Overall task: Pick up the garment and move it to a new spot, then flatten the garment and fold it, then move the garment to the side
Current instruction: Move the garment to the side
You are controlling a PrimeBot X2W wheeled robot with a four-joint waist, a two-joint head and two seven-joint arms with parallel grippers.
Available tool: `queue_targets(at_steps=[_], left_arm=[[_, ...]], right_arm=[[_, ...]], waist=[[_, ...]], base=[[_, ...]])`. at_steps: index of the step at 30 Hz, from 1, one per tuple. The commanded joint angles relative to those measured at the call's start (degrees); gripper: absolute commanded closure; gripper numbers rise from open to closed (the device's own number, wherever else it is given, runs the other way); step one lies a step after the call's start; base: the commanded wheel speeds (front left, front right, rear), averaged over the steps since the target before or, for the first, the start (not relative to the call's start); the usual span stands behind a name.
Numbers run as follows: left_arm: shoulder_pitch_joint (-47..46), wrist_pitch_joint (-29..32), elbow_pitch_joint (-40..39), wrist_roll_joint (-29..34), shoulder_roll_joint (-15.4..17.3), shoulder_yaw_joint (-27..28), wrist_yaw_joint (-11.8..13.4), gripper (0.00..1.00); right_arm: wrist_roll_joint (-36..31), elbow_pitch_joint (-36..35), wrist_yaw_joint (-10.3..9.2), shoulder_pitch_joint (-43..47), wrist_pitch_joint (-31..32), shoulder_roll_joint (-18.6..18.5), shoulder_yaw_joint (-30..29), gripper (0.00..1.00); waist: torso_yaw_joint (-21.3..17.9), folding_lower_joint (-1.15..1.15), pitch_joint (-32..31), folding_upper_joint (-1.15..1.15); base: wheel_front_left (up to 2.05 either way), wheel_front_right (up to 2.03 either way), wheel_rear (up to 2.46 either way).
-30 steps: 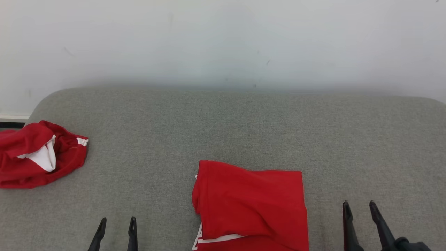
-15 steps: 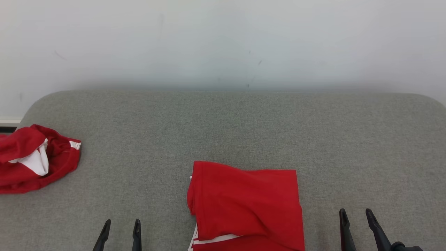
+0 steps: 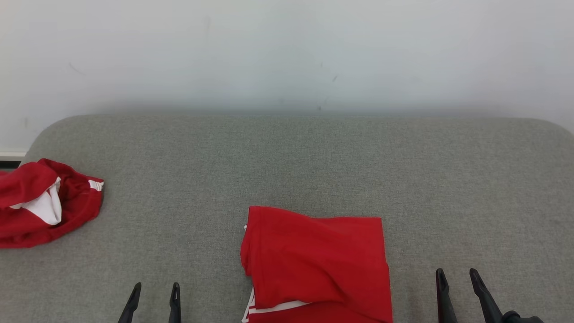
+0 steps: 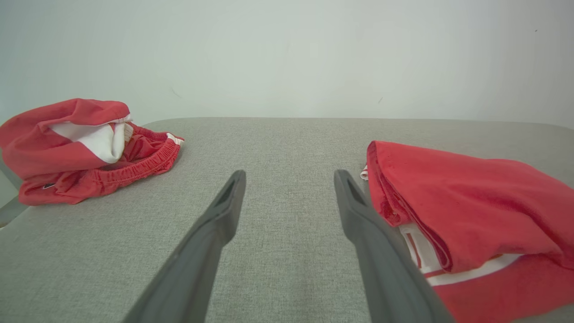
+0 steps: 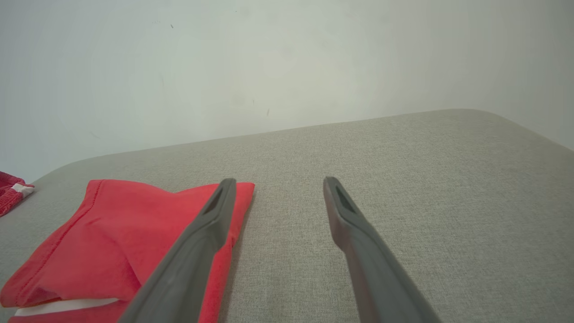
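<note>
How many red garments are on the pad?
2. A folded garment lies at the near middle of the grey pad, cut off by the head view's bottom edge. A crumpled garment sits at the pad's left edge. More could lie out of frame.

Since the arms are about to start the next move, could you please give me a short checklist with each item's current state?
1. Left gripper open and empty: ok.
2. Right gripper open and empty: ok.
3. Folded red garment lies between the grippers, touching neither: ok.
4. Fold complete and tidy: cannot tell; its near edge runs out of the head view.
5. Crumpled red garment at far left, apart from the folded one: ok.
6. Bare grey cushion on the right for a set-down: ok.
</note>
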Motion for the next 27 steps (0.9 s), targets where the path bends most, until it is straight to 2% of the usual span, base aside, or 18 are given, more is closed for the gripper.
queue_targets(at_steps=[1, 27], left_arm=[[0.1, -0.2, 0.1, 0.0, 0.0, 0.1, 0.3, 0.00], [0.4, -0.2, 0.3, 0.3, 0.0, 1.2, 0.3, 0.00]], right_arm=[[0.2, 0.1, -0.14, 0.3, 0.0, 0.0, 0.1, 0.00], [0.2, 0.7, -0.14, 0.5, 0.0, 0.0, 0.2, 0.00]], waist=[[0.0, 0.00, 0.0, 0.00], [-0.1, 0.00, 0.0, 0.00]], base=[[0.00, 0.00, 0.00], [0.00, 0.00, 0.00]])
